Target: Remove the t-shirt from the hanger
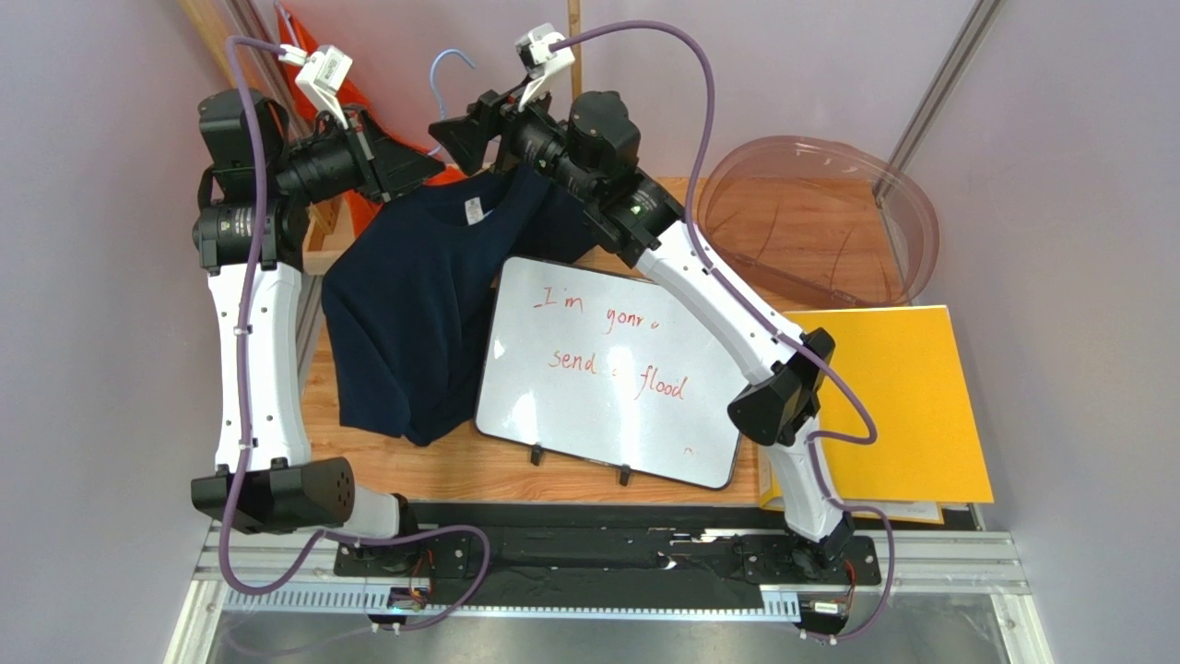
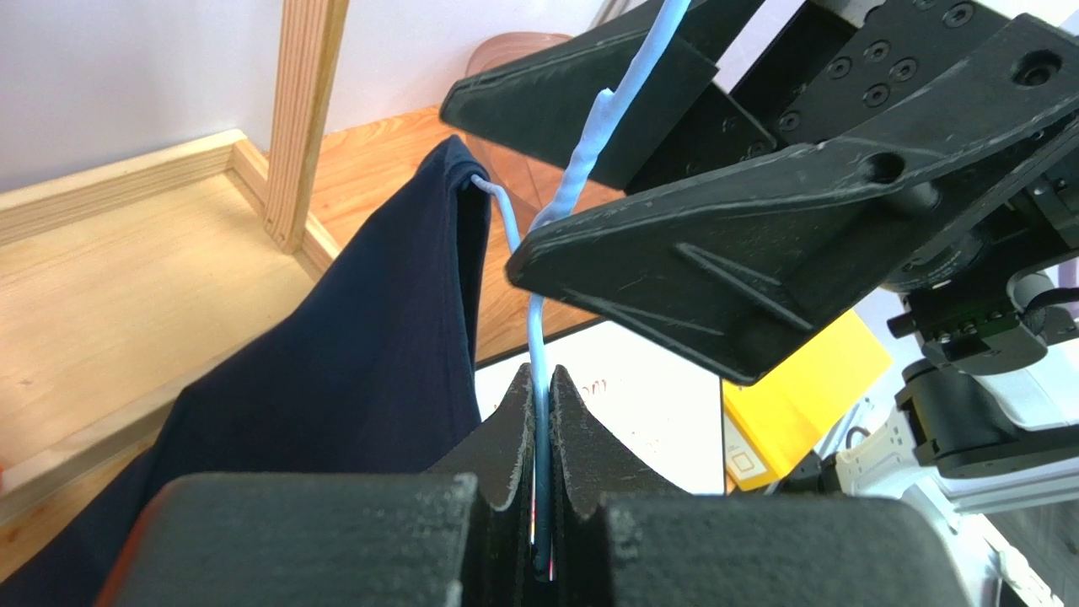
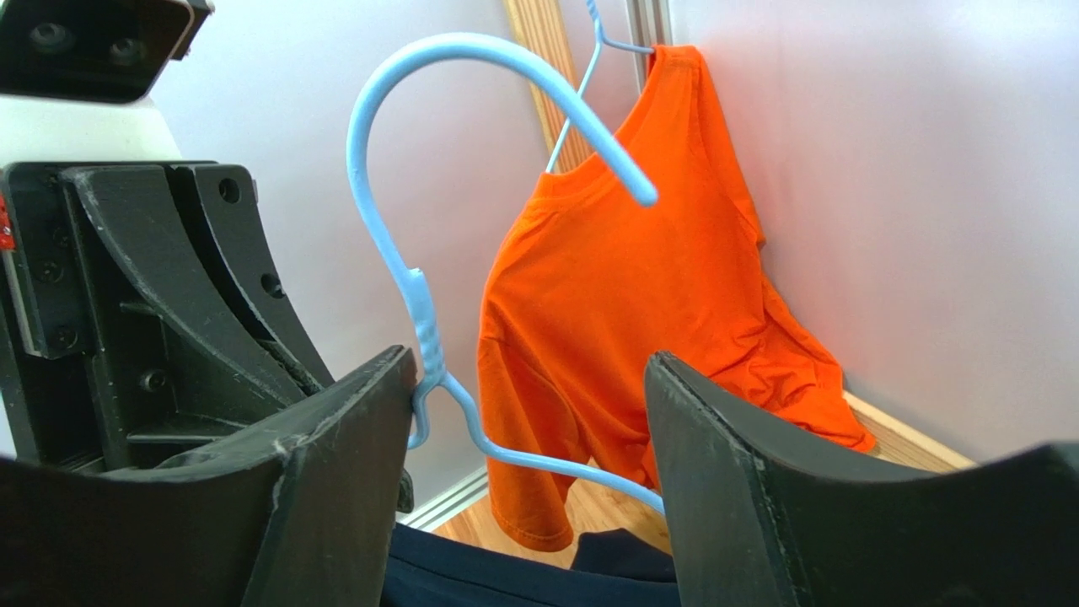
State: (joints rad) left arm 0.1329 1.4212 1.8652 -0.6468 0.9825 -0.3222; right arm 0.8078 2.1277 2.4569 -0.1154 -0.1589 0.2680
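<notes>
T-shirt [image 1: 416, 311], navy, hangs on a blue hanger [image 3: 422, 323] at the far left, draping over the tabletop [image 1: 416, 473]. Left gripper [image 2: 541, 386] pinches the hanger wire tight; right gripper [image 3: 530, 380] gapes wide around its neck.

Left arm [image 1: 256, 346]: base at near-left corner, links run up along left edge, wrist bent right near far-left corner. Left gripper [image 2: 542, 386]: fingers pressed together, clamped on thin blue wire of hanger [image 3: 418, 304].

Right arm [image 1: 707, 298]: base at near-right, stretched diagonally to middle of far edge, wrist pointing left. Right gripper [image 3: 530, 367]: fingers spread wide, hanger neck between them, close against one finger; contact unclear.

Both grippers nearly tip to tip, right just above left.
</notes>
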